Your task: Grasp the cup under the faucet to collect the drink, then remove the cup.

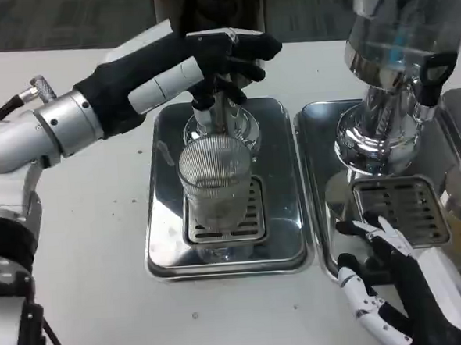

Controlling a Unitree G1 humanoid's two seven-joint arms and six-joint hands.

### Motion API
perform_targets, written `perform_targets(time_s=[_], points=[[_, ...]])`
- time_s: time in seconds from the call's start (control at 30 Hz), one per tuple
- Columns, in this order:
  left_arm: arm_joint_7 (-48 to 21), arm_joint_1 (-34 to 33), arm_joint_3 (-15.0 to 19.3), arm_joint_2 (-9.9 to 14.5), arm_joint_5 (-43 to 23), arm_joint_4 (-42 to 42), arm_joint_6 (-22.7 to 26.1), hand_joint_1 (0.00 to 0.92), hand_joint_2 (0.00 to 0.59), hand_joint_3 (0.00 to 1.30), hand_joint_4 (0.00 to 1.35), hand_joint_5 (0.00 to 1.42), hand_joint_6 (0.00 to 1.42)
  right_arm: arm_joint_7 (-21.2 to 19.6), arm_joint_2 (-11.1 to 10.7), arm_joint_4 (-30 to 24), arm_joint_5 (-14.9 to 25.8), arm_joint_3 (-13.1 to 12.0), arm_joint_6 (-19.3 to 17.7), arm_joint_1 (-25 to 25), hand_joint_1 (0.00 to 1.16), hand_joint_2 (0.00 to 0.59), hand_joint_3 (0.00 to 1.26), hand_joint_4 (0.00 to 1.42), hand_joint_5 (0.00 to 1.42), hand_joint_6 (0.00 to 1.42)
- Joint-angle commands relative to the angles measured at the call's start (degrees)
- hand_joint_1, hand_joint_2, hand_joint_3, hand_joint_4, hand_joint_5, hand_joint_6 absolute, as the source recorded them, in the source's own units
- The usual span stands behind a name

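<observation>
White bench runs under everything, with grey carpet beyond it at twelve o'clock. Two steel trays sit side by side: the nearer-centre tray carries a small dispenser whose faucet stands at its twelve o'clock end, and the ribbed clear cup stands upright on the drain grate directly below that faucet. At three o'clock a second tray holds another chrome dispenser with its own grate.

The left hand reaches in from nine o'clock and lies over the top of the faucet, fingers draped on the tap head; whether they press a lever I cannot tell, and it holds nothing loose. The right hand rests at five o'clock, near the second tray's front edge, fingers spread and empty, well apart from the cup.

By my reading the filling step is in hand: the cup is placed, and no liquid can be made out in it. Next, the tap must be worked until the cup fills, then a hand must close around the ribbed wall and draw the cup toward six o'clock, level, clear of the spout
</observation>
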Motion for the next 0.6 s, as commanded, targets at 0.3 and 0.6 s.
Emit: perform_targets(time_s=[0.3, 0.6], points=[[4.8, 2.1, -1.5, 0.6, 4.3, 0.1, -4.3, 0.0, 0.028, 0.23, 0.09, 0.11, 0.12, 0.0, 0.0, -0.3, 0.3, -0.4, -0.7, 0.2, 0.28, 0.51, 0.24, 0.05, 0.04, 0.11], [7.5, 2.6, -2.8, 1.0, 5.9, -0.1, -7.4, 0.0, 0.029, 0.21, 0.07, 0.08, 0.13, 0.1, 0.1, -0.6, 0.4, -0.5, -0.5, 0.6, 0.28, 0.512, 0.24, 0.05, 0.04, 0.11]])
